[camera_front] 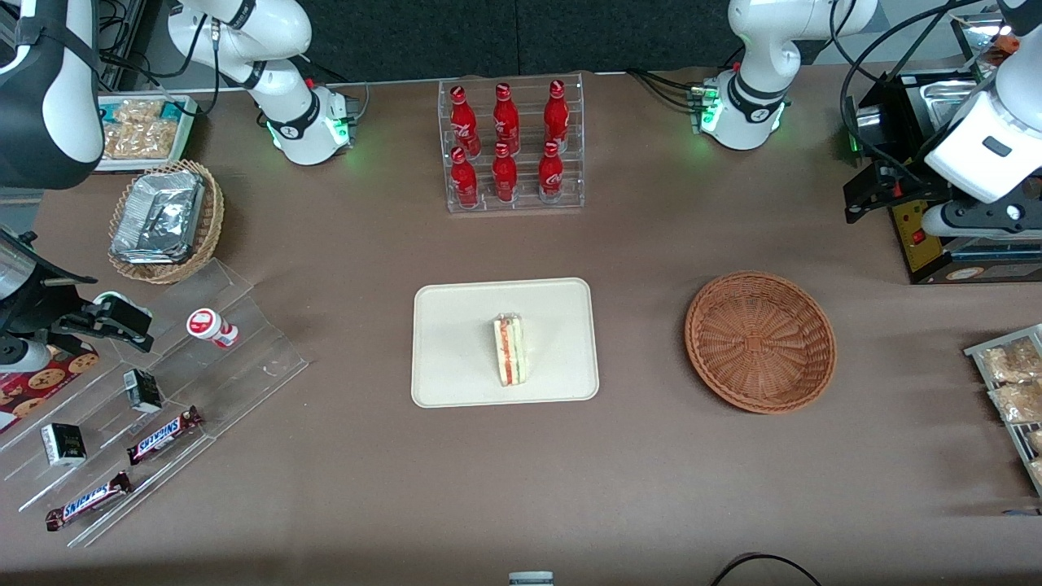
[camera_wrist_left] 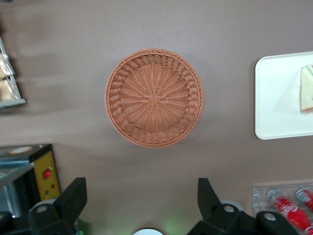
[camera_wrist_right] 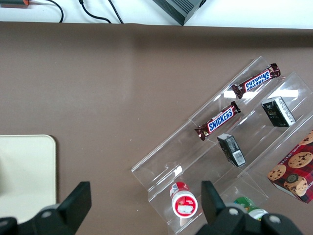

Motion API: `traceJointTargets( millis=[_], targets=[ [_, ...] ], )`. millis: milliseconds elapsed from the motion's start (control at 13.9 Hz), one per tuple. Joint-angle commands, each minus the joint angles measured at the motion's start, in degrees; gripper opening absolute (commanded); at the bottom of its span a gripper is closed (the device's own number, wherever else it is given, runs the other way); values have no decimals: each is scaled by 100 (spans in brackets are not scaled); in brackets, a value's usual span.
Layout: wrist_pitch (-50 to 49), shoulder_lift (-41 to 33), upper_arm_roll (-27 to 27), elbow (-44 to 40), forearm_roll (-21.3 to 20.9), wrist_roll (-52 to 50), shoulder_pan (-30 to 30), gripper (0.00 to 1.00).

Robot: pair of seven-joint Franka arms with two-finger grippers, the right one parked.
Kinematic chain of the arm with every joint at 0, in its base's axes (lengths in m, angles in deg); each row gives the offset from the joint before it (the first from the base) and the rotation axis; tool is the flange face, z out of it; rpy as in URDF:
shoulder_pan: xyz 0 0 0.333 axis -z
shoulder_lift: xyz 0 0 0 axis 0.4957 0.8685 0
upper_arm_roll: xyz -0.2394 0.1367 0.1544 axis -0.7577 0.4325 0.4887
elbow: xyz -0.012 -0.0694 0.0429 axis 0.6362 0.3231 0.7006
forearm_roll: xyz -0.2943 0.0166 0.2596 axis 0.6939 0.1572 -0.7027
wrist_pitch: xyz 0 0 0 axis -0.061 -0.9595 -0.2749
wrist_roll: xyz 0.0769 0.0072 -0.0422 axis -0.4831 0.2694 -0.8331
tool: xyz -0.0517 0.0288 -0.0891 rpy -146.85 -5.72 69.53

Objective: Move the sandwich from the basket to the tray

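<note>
The sandwich [camera_front: 510, 350] lies on the cream tray [camera_front: 456, 342] in the middle of the table, filling layers facing up. The reddish-brown wicker basket [camera_front: 761, 342] stands empty beside the tray, toward the working arm's end. My gripper [camera_front: 863, 195] hangs high above the table, farther from the front camera than the basket and clear of it. In the left wrist view its fingers [camera_wrist_left: 73, 196] are spread wide, so the gripper [camera_wrist_left: 141, 186] is open and holds nothing. That view also shows the empty basket [camera_wrist_left: 154, 98], the tray's [camera_wrist_left: 279, 98] edge and a corner of the sandwich [camera_wrist_left: 307, 88].
A clear rack of red bottles [camera_front: 511, 146] stands farther back than the tray. A black machine [camera_front: 936, 244] and snack packs [camera_front: 1009, 382] sit at the working arm's end. A tan foil-pack basket [camera_front: 163, 220] and an acrylic stepped rack [camera_front: 146, 407] lie toward the parked arm's end.
</note>
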Motion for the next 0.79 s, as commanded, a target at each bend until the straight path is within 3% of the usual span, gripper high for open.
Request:
traceJointTargets(
  millis=[0,360,720],
  targets=[
    [-123,-182,121,9,-43,189,14,100],
    [246,-718,121,747,-94,154,-4,100],
    [255,-684,121,713,-86,180,14,100]
  ],
)
